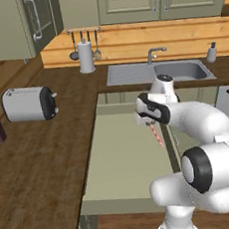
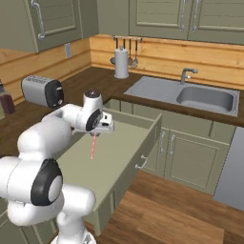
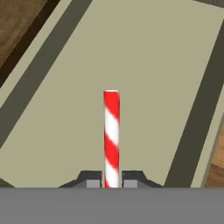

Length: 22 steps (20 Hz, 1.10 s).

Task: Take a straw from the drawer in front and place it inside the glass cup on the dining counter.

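The straw [image 3: 111,138] is red with white spiral stripes, set against the flat pale sage-green floor of the drawer [image 1: 121,156], whose walls are a darker olive green. Beside the drawer, the counter [image 1: 36,159] is dark brown wood grain. On it, left of the drawer, the toaster [image 1: 29,104] is silver-white with black ends. Behind the drawer, the sink [image 1: 174,71] is plain grey.

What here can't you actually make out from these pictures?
- Top end of the straw: in the hand view it drops behind the grey band at the gripper.
- Drawer right side: left base view, covered by the arm.
- Utensils on the wall rail: too small to identify.
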Available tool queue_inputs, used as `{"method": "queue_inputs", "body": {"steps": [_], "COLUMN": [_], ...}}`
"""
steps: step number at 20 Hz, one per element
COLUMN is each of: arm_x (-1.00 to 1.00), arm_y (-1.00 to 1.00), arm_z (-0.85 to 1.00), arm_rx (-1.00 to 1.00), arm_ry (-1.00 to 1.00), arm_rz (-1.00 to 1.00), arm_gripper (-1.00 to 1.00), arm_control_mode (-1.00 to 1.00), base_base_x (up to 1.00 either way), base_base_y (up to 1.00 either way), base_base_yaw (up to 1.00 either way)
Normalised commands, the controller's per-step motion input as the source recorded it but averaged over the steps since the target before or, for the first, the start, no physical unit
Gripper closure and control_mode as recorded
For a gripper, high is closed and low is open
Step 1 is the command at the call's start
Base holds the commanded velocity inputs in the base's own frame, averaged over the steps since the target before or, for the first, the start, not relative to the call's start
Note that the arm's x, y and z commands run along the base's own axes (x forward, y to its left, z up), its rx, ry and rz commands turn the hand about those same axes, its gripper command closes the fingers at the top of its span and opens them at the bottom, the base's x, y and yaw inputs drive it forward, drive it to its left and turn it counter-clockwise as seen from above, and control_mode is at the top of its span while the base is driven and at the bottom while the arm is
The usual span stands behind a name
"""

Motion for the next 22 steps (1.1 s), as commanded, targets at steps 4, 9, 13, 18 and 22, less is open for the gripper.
{"method": "queue_inputs", "body": {"steps": [4, 9, 13, 18, 22], "arm_x": [-0.70, -0.66, -0.67, -0.61, -0.38], "arm_y": [-0.36, -0.28, -0.24, -0.16, -0.04], "arm_z": [1.00, 0.94, 0.64, 0.36, 0.21], "arm_rx": [0.00, 0.00, 0.00, 0.00, 0.00], "arm_ry": [-0.07, -0.12, -0.10, -0.07, -0.07], "arm_rz": [-0.09, -0.06, -0.05, -0.05, -0.05], "arm_gripper": [1.00, 1.00, 1.00, 1.00, 1.00], "arm_control_mode": [-1.00, -1.00, -1.00, -1.00, -1.00], "base_base_x": [0.00, 0.00, 0.00, 0.00, 0.00], "base_base_y": [0.00, 0.00, 0.00, 0.00, 0.00], "base_base_yaw": [0.00, 0.00, 0.00, 0.00, 0.00]}}
